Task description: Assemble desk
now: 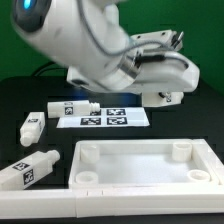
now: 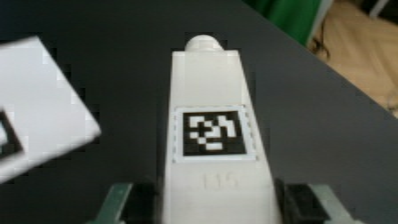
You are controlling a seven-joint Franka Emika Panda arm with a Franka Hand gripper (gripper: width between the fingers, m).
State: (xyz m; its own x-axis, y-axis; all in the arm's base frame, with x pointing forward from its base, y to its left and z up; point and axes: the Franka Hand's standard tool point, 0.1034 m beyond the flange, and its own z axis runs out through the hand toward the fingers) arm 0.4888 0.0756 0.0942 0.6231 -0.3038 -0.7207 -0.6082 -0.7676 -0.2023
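As I look down along the long white plastic desk leg (image 2: 217,120) with the black-and-white square tag on its upper face, I see my gripper (image 2: 214,205) set around its near end. My fingers (image 2: 121,202) stand narrow, one on each side. They are very close to the flanks, but I cannot tell if they already press or only stand just beside it.

The leg lies over the black table (image 1: 185,125). In the exterior view my gripper (image 1: 165,95) is on that view's right of the marker board (image 1: 100,118), and beyond the wide flat white desk top with the raised rim (image 1: 140,163).

I judge the leg to be light, stiff and hollow-feeling plastic, not fragile. Its smooth sides could slip or let it turn between my pads. The two long flat flanks are the good place to hold it, near the tagged middle, so that the rounded peg at the far end stays free for a hole. A hold too near the end may let the piece tilt.

The desk top is the only thing here like a container. Nothing lies inside its rim, and the round corner holes that I can see have no leg in them. Three other white tagged legs lie loose on the table: one (image 1: 75,107) just beside the marker board, one (image 1: 32,125) further toward the exterior view's left, and one (image 1: 25,172) near the front.
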